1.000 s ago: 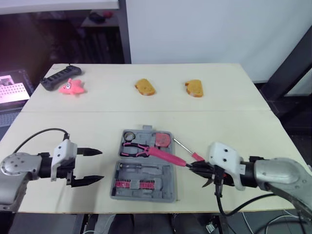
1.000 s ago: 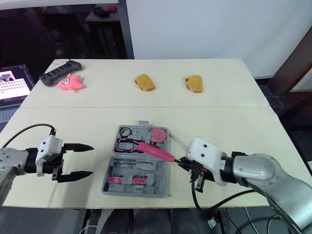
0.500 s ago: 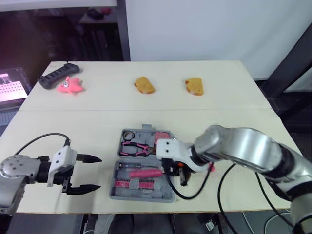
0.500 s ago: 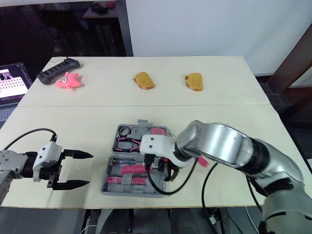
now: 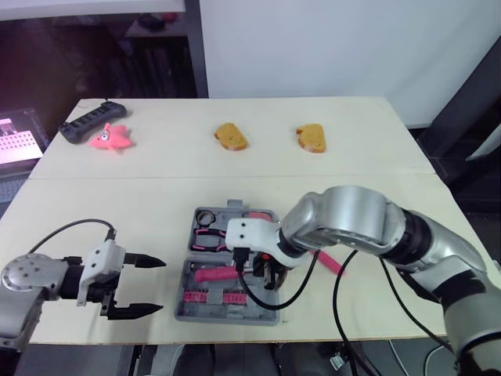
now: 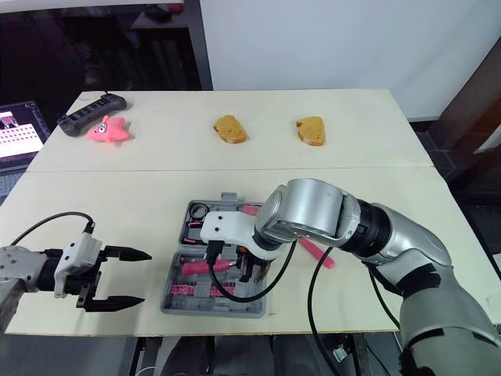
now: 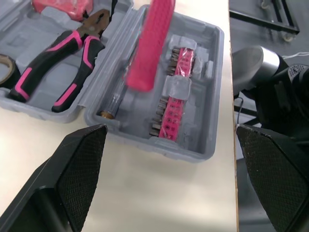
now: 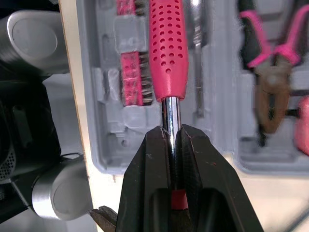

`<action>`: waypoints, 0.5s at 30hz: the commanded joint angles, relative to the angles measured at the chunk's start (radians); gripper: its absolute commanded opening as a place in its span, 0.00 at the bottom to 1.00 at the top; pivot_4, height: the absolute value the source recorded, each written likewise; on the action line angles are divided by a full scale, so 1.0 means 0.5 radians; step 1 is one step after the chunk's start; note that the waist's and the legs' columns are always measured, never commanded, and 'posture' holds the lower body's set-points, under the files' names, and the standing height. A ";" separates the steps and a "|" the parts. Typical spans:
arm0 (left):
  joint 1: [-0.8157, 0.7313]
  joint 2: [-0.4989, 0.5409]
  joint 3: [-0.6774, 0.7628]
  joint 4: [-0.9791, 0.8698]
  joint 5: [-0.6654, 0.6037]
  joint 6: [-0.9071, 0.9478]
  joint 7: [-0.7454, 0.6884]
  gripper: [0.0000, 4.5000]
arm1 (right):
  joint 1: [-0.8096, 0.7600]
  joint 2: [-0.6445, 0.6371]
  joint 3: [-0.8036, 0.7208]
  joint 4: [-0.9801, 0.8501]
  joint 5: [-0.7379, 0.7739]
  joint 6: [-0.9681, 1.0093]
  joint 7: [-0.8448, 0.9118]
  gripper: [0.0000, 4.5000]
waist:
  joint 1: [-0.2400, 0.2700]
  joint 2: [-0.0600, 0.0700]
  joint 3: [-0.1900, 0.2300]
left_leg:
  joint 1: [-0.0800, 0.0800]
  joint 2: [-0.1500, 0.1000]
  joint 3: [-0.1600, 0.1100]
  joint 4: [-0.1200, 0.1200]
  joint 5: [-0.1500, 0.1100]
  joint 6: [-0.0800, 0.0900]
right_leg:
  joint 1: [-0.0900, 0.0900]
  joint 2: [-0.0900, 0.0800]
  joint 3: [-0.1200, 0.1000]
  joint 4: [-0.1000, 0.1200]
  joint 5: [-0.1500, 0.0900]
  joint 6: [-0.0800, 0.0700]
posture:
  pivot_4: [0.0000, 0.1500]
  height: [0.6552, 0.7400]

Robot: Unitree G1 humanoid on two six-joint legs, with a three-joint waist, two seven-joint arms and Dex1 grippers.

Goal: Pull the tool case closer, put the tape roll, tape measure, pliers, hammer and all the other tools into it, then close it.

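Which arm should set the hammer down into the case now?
Right: the right gripper is shut on the hammer by its shaft, over the case; the left gripper is open, beside the case.

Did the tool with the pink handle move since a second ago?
Yes. The pink-handled tool, shut in the right claw, was across the pliers; now it is over the tool case's near half, further to the robot's left.

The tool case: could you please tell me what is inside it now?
In the tool case, the far half holds tape roll, pliers and tape measure; the near half a pink bit rack. The right gripper holds a pink-handled tool over that half, hiding what lies beneath it.
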State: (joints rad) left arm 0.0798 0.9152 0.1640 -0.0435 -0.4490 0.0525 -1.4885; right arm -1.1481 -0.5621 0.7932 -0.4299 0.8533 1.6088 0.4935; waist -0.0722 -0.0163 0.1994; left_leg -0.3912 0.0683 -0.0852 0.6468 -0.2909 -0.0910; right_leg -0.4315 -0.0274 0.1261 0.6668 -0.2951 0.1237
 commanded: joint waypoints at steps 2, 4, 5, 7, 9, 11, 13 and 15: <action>-0.030 -0.002 -0.021 -0.019 -0.025 -0.021 -0.032 1.00 | -0.006 0.085 -0.048 0.066 0.133 0.011 -0.203 0.00 | -0.001 0.000 0.000 | 0.000 0.000 0.000 0.000 0.000 0.000 | 0.000 0.000 0.000 0.000 0.000 0.000 | 1.00 1.00; -0.037 0.002 -0.026 -0.029 -0.030 -0.012 -0.040 1.00 | 0.044 0.136 -0.049 0.103 0.159 0.011 -0.306 0.00 | -0.002 0.000 0.000 | 0.000 0.000 0.000 0.000 0.000 0.000 | 0.000 0.000 0.000 0.000 0.000 0.000 | 1.00 1.00; -0.039 0.003 -0.029 -0.034 -0.031 -0.008 -0.041 1.00 | 0.056 0.147 -0.050 0.114 0.177 0.011 -0.344 0.00 | -0.003 0.000 0.000 | 0.000 0.000 0.000 0.000 0.000 0.000 | 0.000 0.000 0.000 0.000 0.000 0.000 | 1.00 1.00; -0.041 0.005 -0.033 -0.051 -0.034 0.000 -0.040 1.00 | 0.092 0.183 -0.035 0.146 0.161 0.011 -0.418 0.00 | -0.004 0.000 0.000 | 0.000 0.000 0.000 -0.001 0.000 0.000 | 0.000 0.000 0.000 0.000 0.000 0.000 | 1.00 1.00; -0.042 0.009 -0.033 -0.061 -0.038 0.006 -0.041 1.00 | 0.121 0.222 -0.034 0.167 0.172 0.011 -0.481 0.00 | -0.004 0.000 0.000 | 0.000 0.000 -0.001 -0.001 0.000 0.000 | 0.000 0.000 0.000 0.000 0.000 0.000 | 1.00 1.00; -0.040 0.017 -0.029 -0.067 -0.041 0.009 -0.048 1.00 | 0.143 0.265 -0.031 0.192 0.179 0.011 -0.532 0.00 | -0.005 0.000 0.000 | 0.000 0.000 -0.001 -0.001 0.000 0.000 | 0.000 0.000 0.000 0.001 0.000 0.000 | 1.00 1.00; -0.040 0.020 -0.032 -0.076 -0.038 0.007 -0.053 1.00 | 0.165 0.304 -0.022 0.223 0.160 0.011 -0.571 0.00 | -0.006 0.000 0.000 | 0.000 0.000 -0.001 0.000 0.000 0.000 | 0.000 0.000 0.000 0.001 0.000 0.000 | 1.00 1.00; -0.039 0.018 -0.034 -0.087 -0.039 0.010 -0.052 1.00 | 0.186 0.332 -0.010 0.249 0.133 0.011 -0.597 0.00 | -0.010 0.000 0.000 | 0.000 0.000 -0.001 0.000 0.000 0.000 | 0.000 0.001 0.000 0.002 0.000 0.000 | 1.00 1.00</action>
State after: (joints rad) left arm 0.0642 0.9127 0.1412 -0.0610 -0.4497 0.0588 -1.5055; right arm -1.0595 -0.4183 0.7942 -0.3067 0.9302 1.6087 0.2129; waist -0.0772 -0.0163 0.1993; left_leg -0.3911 0.0683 -0.0859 0.6467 -0.2908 -0.0910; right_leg -0.4315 -0.0270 0.1260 0.6678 -0.2950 0.1237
